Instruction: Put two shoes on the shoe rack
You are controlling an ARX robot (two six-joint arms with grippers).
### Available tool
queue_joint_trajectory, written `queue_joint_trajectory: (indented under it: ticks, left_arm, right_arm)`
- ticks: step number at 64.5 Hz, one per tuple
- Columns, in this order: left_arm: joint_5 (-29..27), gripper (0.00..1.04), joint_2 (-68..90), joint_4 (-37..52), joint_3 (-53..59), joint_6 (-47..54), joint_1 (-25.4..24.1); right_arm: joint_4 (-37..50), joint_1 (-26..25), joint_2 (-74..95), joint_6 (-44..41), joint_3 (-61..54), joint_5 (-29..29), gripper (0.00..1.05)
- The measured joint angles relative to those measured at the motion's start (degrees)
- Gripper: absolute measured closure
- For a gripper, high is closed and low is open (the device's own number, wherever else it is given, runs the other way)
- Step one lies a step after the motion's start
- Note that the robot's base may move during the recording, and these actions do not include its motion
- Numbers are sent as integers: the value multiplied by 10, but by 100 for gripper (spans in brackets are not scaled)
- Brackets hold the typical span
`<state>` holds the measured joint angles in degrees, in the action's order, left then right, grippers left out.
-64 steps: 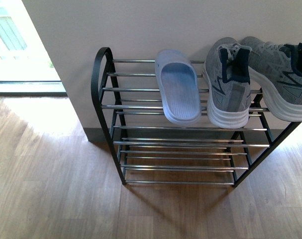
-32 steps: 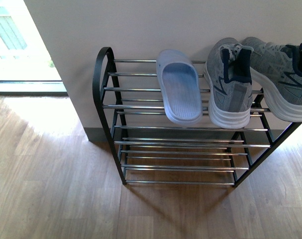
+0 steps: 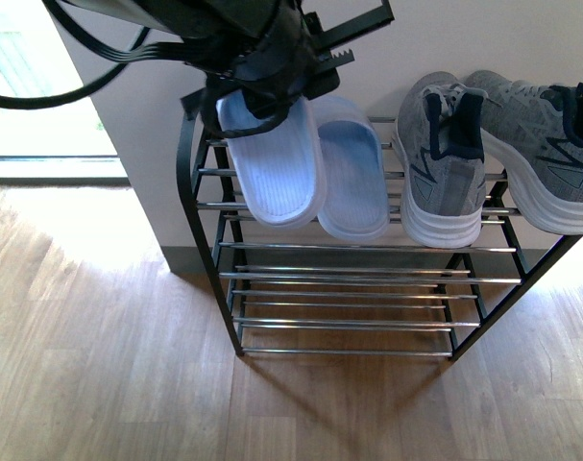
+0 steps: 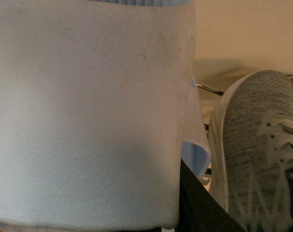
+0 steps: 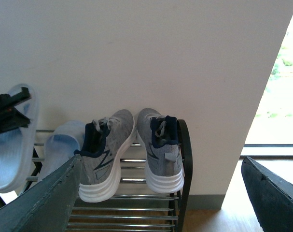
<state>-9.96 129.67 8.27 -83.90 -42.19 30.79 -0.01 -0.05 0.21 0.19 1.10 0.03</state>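
On the top tier of the black shoe rack (image 3: pixel 210 252) lie one pale blue slide sandal (image 3: pixel 353 182) and two grey sneakers (image 3: pixel 445 163), the right one (image 3: pixel 541 144) partly cut off. My left gripper (image 3: pixel 272 91) is shut on a second pale blue sandal (image 3: pixel 272 173), held over the tier's left part, touching or just above the bars, next to the first. That sandal (image 4: pixel 88 111) fills the left wrist view, with a sneaker (image 4: pixel 252 145) beside it. My right gripper (image 5: pixel 160 162) is open and empty, away from the rack (image 5: pixel 184 159), facing the sneakers (image 5: pixel 105 154).
A pale wall (image 3: pixel 464 38) stands right behind the rack. The lower tiers (image 3: pixel 349 303) hold nothing. Wooden floor (image 3: pixel 109 365) spreads to the left and front. A bright window (image 3: pixel 22 86) lies at the far left.
My left arm has come into the front view from the top left, carrying the second sandal to the rack's top tier. The other shoes have not moved.
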Motion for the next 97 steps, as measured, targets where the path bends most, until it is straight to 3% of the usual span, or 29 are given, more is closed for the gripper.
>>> queue_joint_trajectory:
  ticks: [18, 48, 74, 85, 97]
  left_arm:
    - [-2, 103, 73, -56, -87, -17, -36]
    - [12, 102, 159, -130, -196, 26, -48]
    - [-25, 37, 96, -92, -140, 111, -26]
    - [-74, 9, 7, -43, -68, 146, -4]
    - [-160, 9, -128, 33, 75, 179, 5]
  right_arm:
    - [0, 0, 0, 0, 0, 0, 9]
    - [0, 0, 0, 0, 0, 0, 9]
    - [0, 0, 0, 0, 0, 0, 9]
    - [0, 0, 0, 0, 0, 0, 9]
    - [0, 0, 0, 0, 0, 0, 9]
